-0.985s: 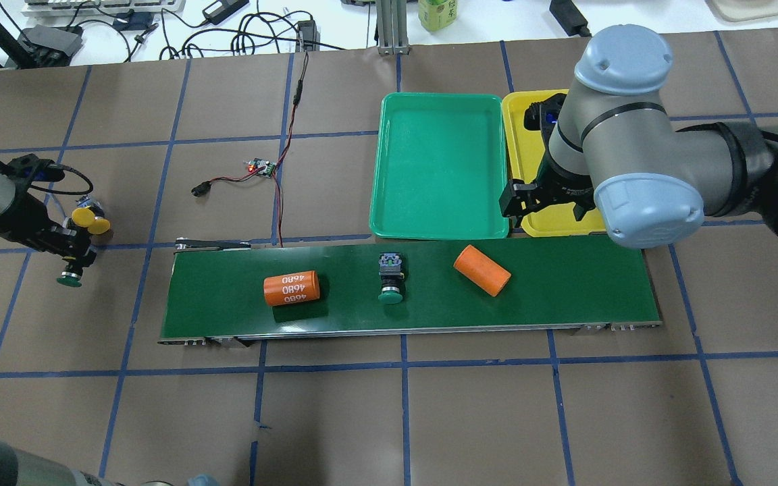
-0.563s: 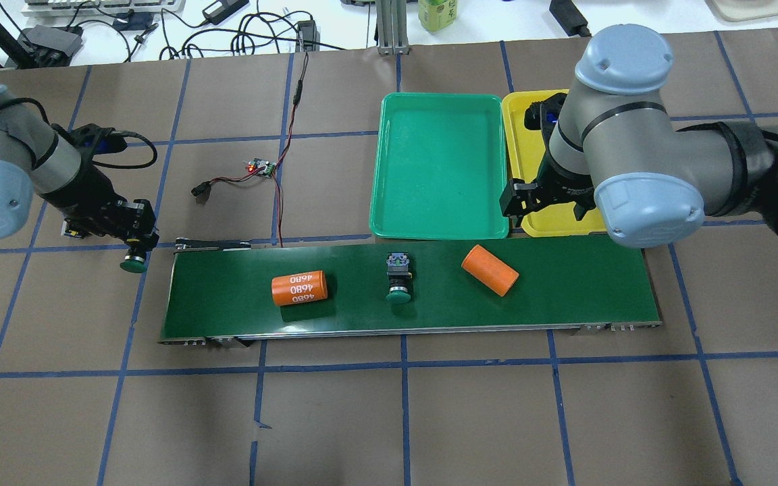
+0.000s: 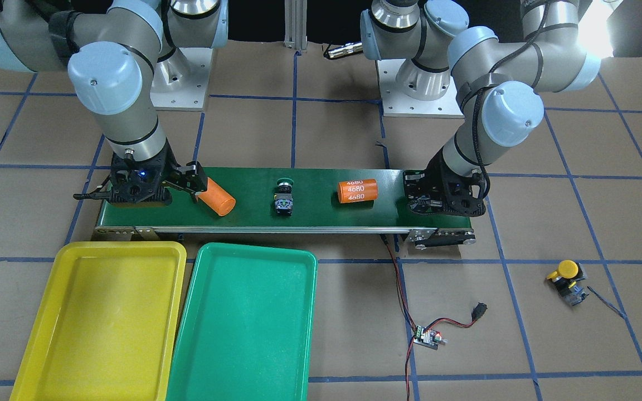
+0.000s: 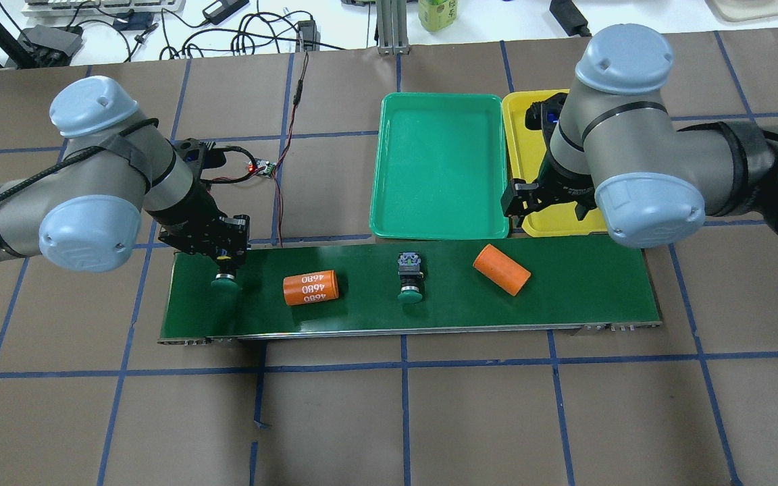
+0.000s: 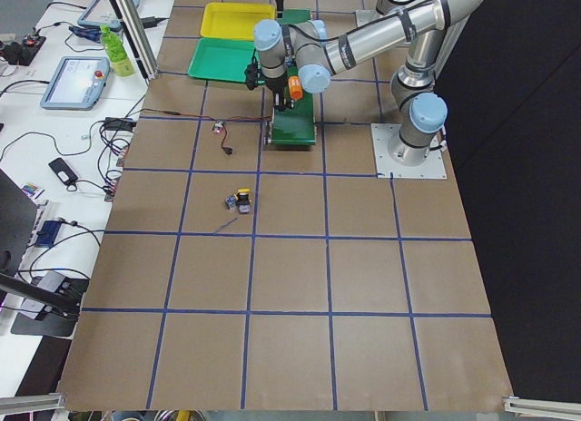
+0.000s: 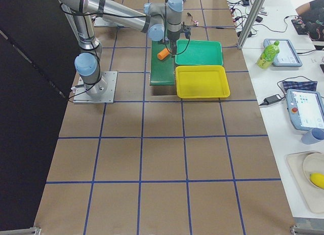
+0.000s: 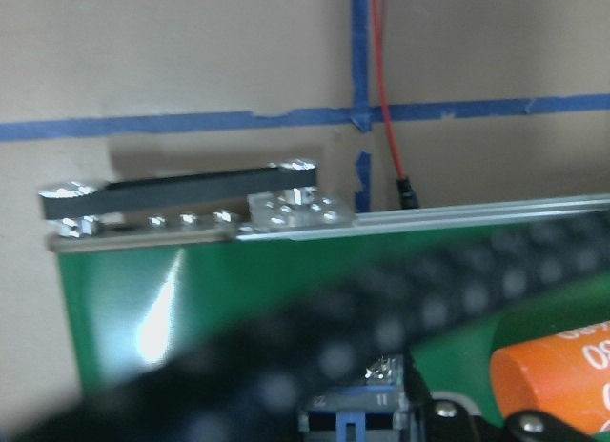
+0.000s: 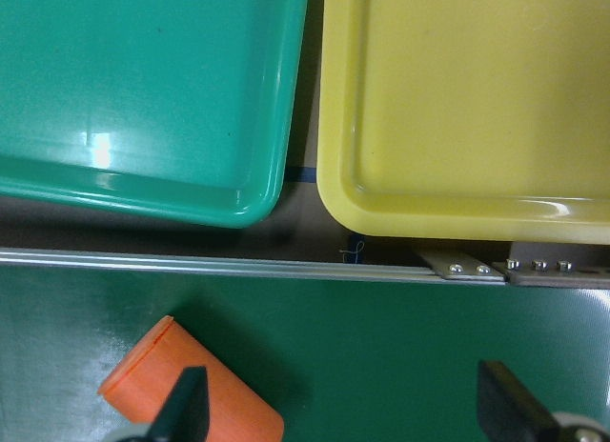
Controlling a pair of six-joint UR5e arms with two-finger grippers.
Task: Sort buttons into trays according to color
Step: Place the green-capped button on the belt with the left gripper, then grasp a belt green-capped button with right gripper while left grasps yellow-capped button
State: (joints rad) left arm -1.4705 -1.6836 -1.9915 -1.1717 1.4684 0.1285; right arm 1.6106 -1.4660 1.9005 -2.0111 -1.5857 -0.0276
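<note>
My left gripper (image 4: 225,260) is shut on a green-capped button (image 4: 225,284) just over the left end of the belt. The left wrist view is blurred and shows of that button only the grey-blue block (image 7: 351,421). Another green button (image 4: 410,277) lies mid-belt. A yellow button (image 3: 565,275) lies on the table beyond the belt's end, hidden in the overhead view by my left arm. The green tray (image 4: 439,169) and the yellow tray (image 4: 519,135) sit side by side behind the belt, nothing in them. My right gripper (image 8: 343,411) hangs open over the belt in front of the trays.
The dark-green conveyor belt (image 4: 564,290) carries an orange cylinder marked 4680 (image 4: 310,288) and a plain orange cylinder (image 4: 501,269), which lies close to my right gripper's fingers (image 8: 186,409). A small circuit board with red wires (image 4: 262,167) lies behind the belt's left end.
My left arm swung right from the table's left side, carrying the green button over the belt's left end. The things on the belt drifted slightly right. My right arm stayed still.
</note>
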